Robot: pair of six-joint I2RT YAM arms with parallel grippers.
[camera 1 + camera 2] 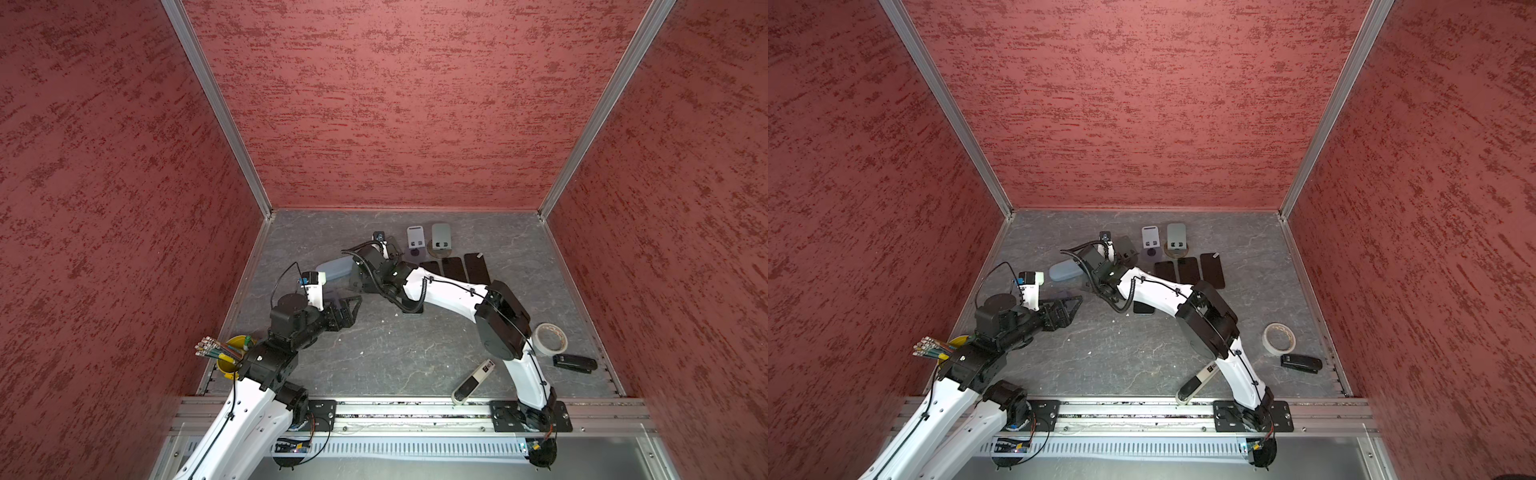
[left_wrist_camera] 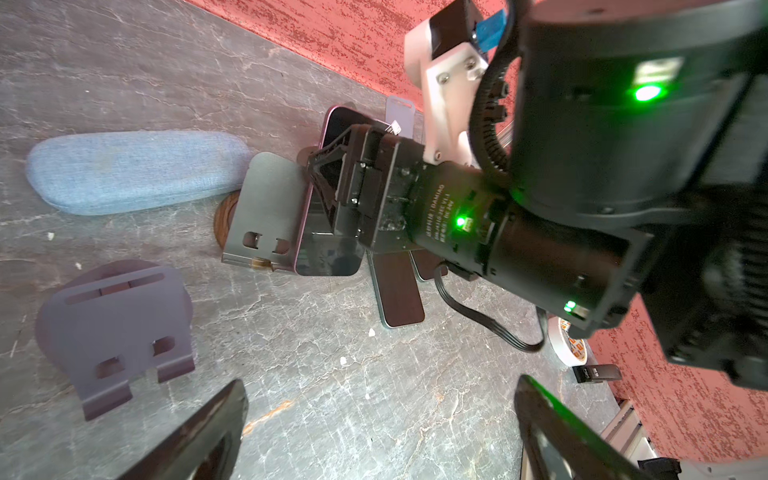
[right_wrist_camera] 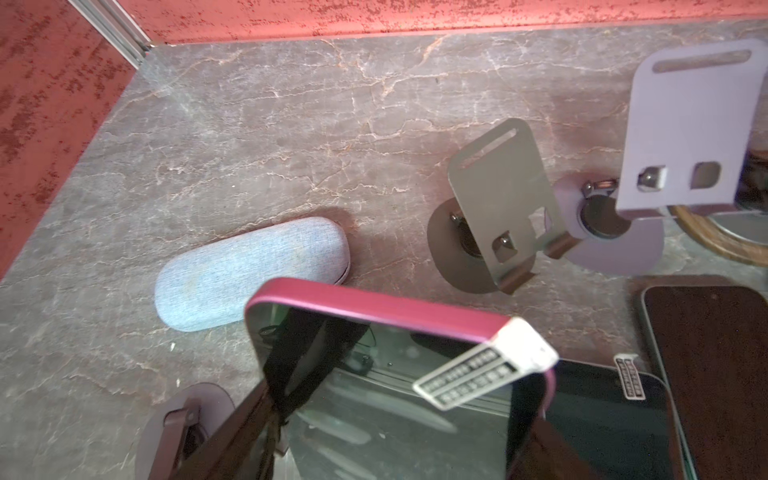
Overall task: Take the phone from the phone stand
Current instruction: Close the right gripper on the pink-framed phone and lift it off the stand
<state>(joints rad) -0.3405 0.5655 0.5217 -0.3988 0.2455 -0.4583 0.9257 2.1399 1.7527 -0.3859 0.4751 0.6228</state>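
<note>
The phone (image 3: 399, 374), pink-edged with a dark screen and a white sticker at one corner, is tilted up off the table, and my right gripper (image 3: 386, 436) is shut on its sides. In the left wrist view this phone (image 2: 328, 253) hangs beside a grey phone stand (image 2: 266, 203), not on its face. Another stand (image 3: 498, 195) stands empty beyond the phone. In both top views the right wrist hides the phone. My left gripper (image 2: 381, 384) is open over bare table, near a purple stand (image 2: 116, 332).
A blue-grey glasses case (image 1: 332, 268) lies left of the right wrist. Two more empty stands (image 1: 414, 237) (image 1: 440, 236) stand at the back. Dark phones (image 1: 453, 268) lie flat beside them. A tape roll (image 1: 549, 338), stapler (image 1: 574, 363) and yellow pencil cup (image 1: 230, 361) sit near the edges.
</note>
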